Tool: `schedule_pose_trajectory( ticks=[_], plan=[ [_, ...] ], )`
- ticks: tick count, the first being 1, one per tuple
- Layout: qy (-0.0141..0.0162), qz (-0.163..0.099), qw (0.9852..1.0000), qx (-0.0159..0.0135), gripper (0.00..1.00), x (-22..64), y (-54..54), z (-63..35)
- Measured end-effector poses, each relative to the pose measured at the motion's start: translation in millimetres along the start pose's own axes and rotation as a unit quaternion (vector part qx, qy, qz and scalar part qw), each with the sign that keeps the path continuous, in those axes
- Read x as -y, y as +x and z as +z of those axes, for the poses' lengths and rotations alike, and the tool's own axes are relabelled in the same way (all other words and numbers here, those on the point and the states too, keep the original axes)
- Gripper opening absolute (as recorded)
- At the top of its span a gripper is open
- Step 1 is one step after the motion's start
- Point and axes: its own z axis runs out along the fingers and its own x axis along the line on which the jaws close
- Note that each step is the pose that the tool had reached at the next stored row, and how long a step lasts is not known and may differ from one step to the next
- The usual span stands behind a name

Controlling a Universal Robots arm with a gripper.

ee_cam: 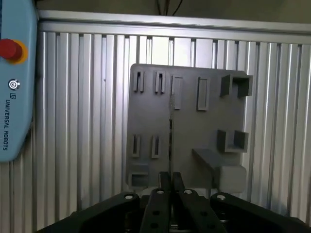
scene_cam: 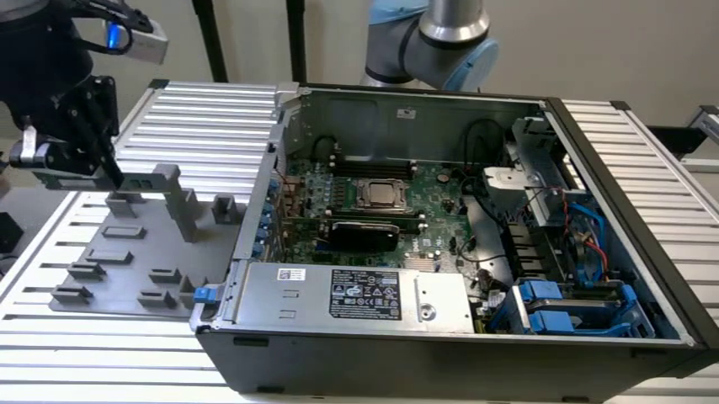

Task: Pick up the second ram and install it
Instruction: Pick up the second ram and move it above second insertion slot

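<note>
Over the grey fixture tray (scene_cam: 124, 252), at the exterior view's left
We see the gripper (ee_cam: 170, 177) pinching the second ram (ee_cam: 170, 136) edge-on

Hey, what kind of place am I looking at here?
Probably a robotics lab or test bench for computer assembly. An open desktop computer case with its motherboard exposed sits on a ribbed aluminium table, beside a grey slotted fixture plate, and a Universal Robots arm stands behind it.
</note>
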Motion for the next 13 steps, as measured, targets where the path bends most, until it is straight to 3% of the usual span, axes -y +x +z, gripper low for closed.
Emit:
schedule_pose_trajectory(
  ticks=[8,13],
  plan=[
    [-0.0002,-0.002,1.0000,0.0039,0.00,32.6,-1.0,-36.3],
    [-0.0002,-0.002,1.0000,0.0040,0.00,55.1,-1.1,-48.6]
  ],
)
